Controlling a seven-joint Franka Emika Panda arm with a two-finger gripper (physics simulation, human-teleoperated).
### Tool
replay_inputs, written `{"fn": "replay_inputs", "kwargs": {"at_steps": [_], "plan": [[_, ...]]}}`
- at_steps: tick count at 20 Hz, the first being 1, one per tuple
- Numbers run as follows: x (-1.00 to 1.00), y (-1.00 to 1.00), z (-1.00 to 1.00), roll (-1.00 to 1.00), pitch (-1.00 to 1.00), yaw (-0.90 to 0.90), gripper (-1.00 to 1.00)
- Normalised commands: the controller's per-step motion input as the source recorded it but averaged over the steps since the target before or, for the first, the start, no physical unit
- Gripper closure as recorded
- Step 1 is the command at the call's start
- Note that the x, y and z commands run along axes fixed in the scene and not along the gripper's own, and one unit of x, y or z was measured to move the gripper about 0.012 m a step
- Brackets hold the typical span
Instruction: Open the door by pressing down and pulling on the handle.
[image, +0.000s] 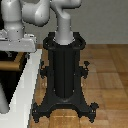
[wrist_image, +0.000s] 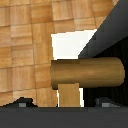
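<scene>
Wrist view: handle (wrist_image: 87, 73) close ahead of gripper, tan bar lying crosswise on its stem, between two dark fingertips (wrist_image: 21, 104) barely visible at frame edge. Nothing held; opening width not clear. Dark door (wrist_image: 107, 32) behind handle, white frame (wrist_image: 67, 45) beside it, over wood floor (wrist_image: 25, 45). Exterior view: black pedestal (image: 64, 75), white frame at the exterior view's left.

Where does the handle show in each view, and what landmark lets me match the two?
Exterior view: the handle is a thick tan bar at the exterior view's left edge, beside the white frame.
Wrist view: the handle fills the middle of the picture, a tan bar on its stem.
Shared landmark: the white frame, seen just behind the handle in the wrist view.
</scene>
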Motion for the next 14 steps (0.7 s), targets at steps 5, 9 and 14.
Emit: {"fn": "replay_inputs", "kwargs": {"at_steps": [5, 9, 14], "plan": [[0.0, 0.0, -0.2, 0.0, 0.0, 0.0, -1.0], [0.0, 0.0, -0.25, 0.0, 0.0, 0.0, -1.0], [0.0, 0.0, -0.2, 0.0, 0.0, 0.0, 1.0]]}}
